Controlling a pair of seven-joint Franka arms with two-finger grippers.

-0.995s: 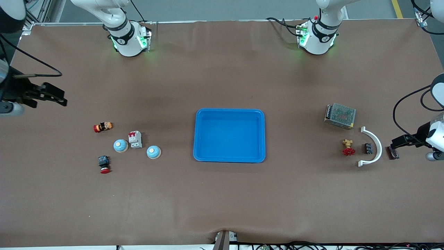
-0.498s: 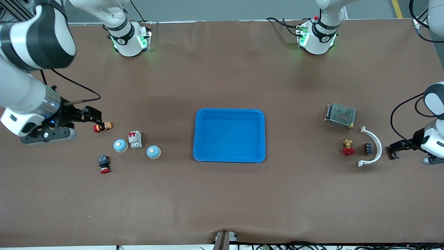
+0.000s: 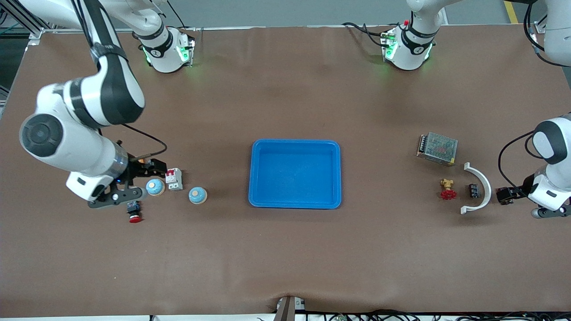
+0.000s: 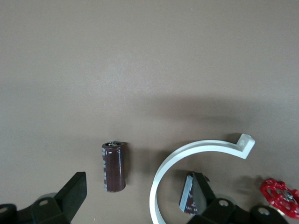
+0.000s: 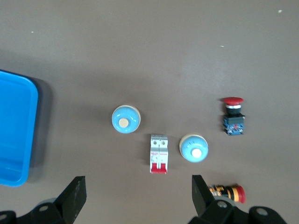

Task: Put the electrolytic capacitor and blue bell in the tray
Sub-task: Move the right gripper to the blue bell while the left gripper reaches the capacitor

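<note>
The electrolytic capacitor (image 4: 114, 166), a dark brown cylinder, lies on the brown mat beside a white curved bracket (image 4: 187, 156). My left gripper (image 4: 138, 198) hangs open above it, the capacitor lying just ahead of the gap between the fingers. In the front view the left gripper (image 3: 506, 195) covers it. Two blue bells (image 3: 155, 187) (image 3: 197, 195) sit toward the right arm's end of the table, also seen as two bells (image 5: 126, 119) (image 5: 194, 148) in the right wrist view. My right gripper (image 3: 154, 168) hovers open over that cluster, holding nothing. The blue tray (image 3: 294, 176) lies mid-table.
A white-and-red circuit breaker (image 3: 174, 179) stands between the bells, with a red push button (image 3: 134, 211) nearer the camera. Near the left gripper lie a small black part (image 3: 473, 191), a red-handled valve (image 3: 447, 191) and a metal power supply (image 3: 437, 148).
The right arm has swung in from the table's end to hover over the bells and breaker. The left gripper has come down closer to the table. Both stay open.
</note>
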